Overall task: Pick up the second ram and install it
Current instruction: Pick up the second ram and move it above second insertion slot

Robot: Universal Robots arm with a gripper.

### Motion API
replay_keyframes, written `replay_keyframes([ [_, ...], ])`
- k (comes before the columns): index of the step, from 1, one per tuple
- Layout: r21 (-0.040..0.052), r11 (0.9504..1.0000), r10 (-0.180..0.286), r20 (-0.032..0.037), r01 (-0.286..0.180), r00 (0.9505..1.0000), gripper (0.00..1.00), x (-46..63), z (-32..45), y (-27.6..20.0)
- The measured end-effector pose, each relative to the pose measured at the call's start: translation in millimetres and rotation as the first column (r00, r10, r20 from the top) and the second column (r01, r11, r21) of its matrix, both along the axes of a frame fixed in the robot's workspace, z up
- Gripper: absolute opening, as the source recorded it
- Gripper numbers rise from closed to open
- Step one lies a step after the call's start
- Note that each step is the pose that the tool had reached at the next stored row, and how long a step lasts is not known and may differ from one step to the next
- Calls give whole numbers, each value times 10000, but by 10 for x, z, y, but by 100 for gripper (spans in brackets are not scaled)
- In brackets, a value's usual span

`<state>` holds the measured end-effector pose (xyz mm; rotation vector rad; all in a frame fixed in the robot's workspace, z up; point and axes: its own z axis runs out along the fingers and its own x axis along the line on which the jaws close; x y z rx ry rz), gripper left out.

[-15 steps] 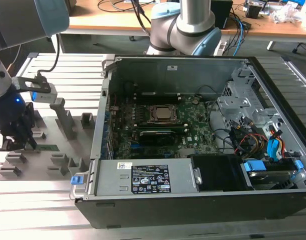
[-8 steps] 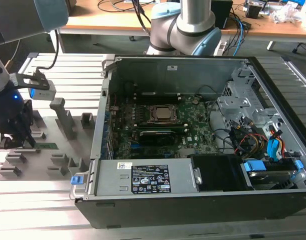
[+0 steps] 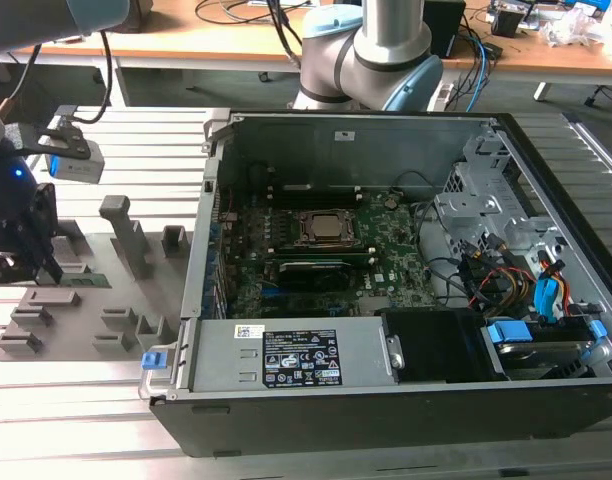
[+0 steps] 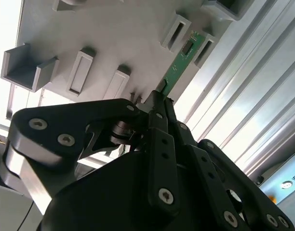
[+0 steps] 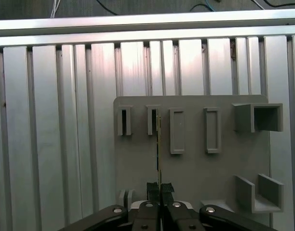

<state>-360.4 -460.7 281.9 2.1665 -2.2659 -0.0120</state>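
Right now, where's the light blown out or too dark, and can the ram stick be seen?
Second wrist view: daylight washes out the table slats, the gripper is a dark mass, yet the second ram it pinches reads green. First wrist view: even light, and it shows as an edge-on line. Exterior view: the computer case inside sits in shade.

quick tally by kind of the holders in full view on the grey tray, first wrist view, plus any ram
narrow slot holders: 2
wide pocket holders: 2
open box brackets: 2
second ram, in the gripper: 1
total: 7
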Motion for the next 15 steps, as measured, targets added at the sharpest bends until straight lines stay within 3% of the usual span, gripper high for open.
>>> replay_keyframes([
  [15, -1, 10000, 0, 0, 0, 10000, 13, 0, 261, 0],
])
